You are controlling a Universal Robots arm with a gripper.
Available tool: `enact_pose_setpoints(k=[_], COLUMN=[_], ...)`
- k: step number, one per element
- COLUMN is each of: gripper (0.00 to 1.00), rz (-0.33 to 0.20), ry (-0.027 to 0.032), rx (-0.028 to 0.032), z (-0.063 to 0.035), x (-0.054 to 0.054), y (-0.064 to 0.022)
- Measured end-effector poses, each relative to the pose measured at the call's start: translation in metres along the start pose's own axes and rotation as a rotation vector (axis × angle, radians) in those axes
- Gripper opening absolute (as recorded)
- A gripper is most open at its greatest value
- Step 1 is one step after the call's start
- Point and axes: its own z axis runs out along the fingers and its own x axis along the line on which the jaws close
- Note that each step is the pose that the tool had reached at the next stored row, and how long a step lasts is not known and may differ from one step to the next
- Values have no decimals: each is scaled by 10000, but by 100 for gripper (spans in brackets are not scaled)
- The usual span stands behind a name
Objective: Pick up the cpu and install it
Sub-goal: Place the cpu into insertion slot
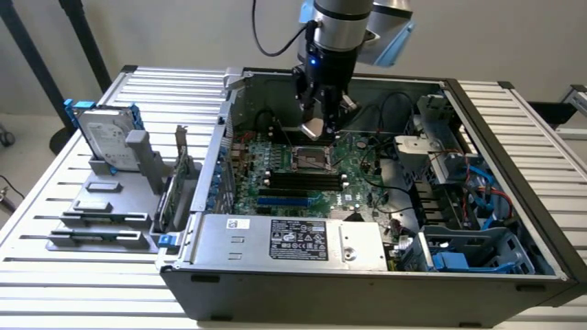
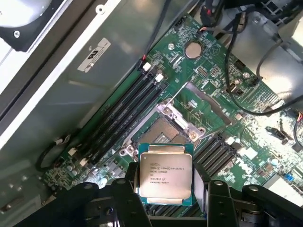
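Gripper (image 2: 165,191) clamped on the cpu (image 2: 164,174), black fingers (image 2: 127,196) pressing its two opposite edges, jaws wide because the chip is wide. The cpu is held flat, lid and printing facing the wrist camera, in the air above the motherboard (image 2: 222,101), near the open cpu socket (image 2: 163,130) but apart from it. In the exterior view the cpu (image 1: 315,128) hangs over the socket (image 1: 310,159) inside the computer case (image 1: 367,275). Risks, as judgement: an edge-only grip could let the chip slip or tilt; a skewed or rotated descent could bend socket contacts; the raised metal load frame at the socket could catch a corner or a finger; RAM slots (image 2: 120,118) sit just beside the socket, black cables (image 2: 236,56) farther off, less of a worry. Hard to make out: the chip's underside, its corner orientation mark, the socket pins, the socket edge behind the chip, and the true height above the socket.
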Motion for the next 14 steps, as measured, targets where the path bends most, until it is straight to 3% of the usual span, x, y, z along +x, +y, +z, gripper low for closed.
enact_pose_setpoints(k=[14], gripper=[55], rz=[2544], ry=[-32], rx=[-204], z=[74], x=[-6], y=[-1])
